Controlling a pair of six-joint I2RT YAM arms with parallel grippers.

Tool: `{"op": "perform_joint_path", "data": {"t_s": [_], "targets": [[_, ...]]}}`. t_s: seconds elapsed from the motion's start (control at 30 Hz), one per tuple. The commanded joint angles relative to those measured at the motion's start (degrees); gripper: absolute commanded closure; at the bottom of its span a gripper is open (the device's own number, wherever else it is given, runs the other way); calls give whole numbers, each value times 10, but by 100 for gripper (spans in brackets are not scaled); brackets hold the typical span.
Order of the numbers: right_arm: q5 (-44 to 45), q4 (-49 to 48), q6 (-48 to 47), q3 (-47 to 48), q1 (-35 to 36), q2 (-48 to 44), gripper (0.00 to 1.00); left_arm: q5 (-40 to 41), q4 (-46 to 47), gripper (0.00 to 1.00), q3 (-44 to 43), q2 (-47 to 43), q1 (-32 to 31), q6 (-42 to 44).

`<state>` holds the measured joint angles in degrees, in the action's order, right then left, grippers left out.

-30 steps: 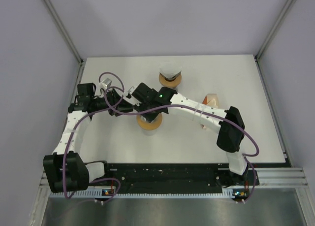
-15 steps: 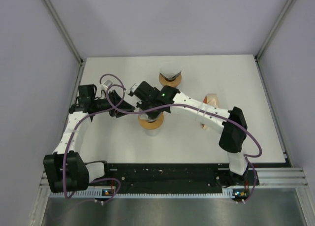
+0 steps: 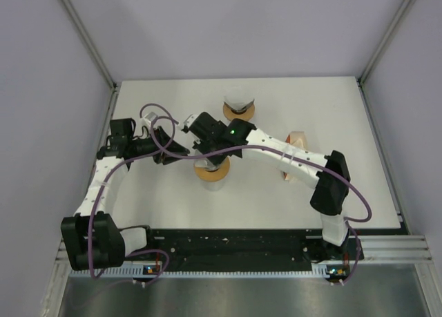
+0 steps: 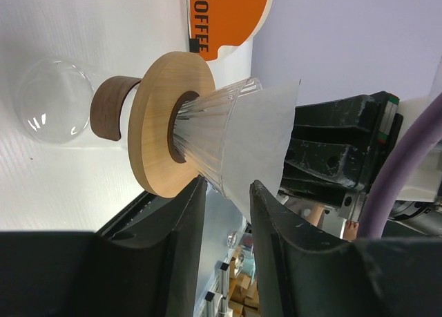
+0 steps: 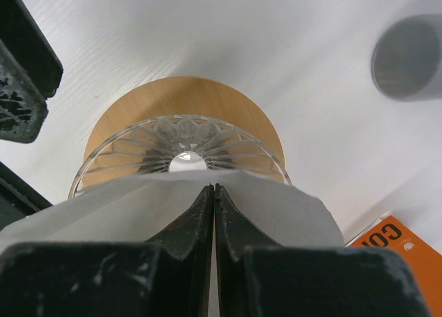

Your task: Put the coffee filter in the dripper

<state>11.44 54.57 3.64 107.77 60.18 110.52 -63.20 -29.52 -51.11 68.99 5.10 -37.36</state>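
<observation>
The glass dripper with its wooden collar sits on a glass carafe; in the top view it stands at the table's middle. My right gripper is shut on the white paper coffee filter and holds it just above the dripper's rim. In the left wrist view the filter lies against the dripper's mouth. My left gripper is open and empty, its fingers beside the filter paper. In the top view both grippers meet over the dripper, the left one and the right one.
A second wood-based stand with a white top is at the back. An orange coffee pack lies to the right and also shows in the left wrist view. A grey cylinder appears in the right wrist view.
My right arm has shifted slightly right and back with the filter held over the dripper. My left arm has barely moved.
</observation>
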Motion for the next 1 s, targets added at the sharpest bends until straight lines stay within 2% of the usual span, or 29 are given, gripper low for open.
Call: {"op": "perform_joint_path", "data": {"t_s": [0.0,0.27,0.47,0.67,0.77,0.8,0.9,0.97], "targets": [[18,5,1,32,-3,-49,97,-9,26,62,4,-15,-2,5],[21,12,-3,39,-4,-56,87,-7,27,62,4,-17,-3,5],[28,19,-7,66,-4,-77,88,-4,23,62,-3,-15,-4,12],[-9,-5,-1,62,-4,-106,89,41,-45,55,-82,-8,-17,94],[9,-11,7,54,-3,-116,87,69,-68,51,-105,-3,-28,126],[22,-12,15,50,-4,-121,84,77,-71,51,-112,-3,-33,136],[72,-20,39,25,-10,-145,61,107,-92,50,-142,0,-48,174],[73,-38,60,-5,-24,-166,52,132,-102,50,-163,3,-71,199]]}}
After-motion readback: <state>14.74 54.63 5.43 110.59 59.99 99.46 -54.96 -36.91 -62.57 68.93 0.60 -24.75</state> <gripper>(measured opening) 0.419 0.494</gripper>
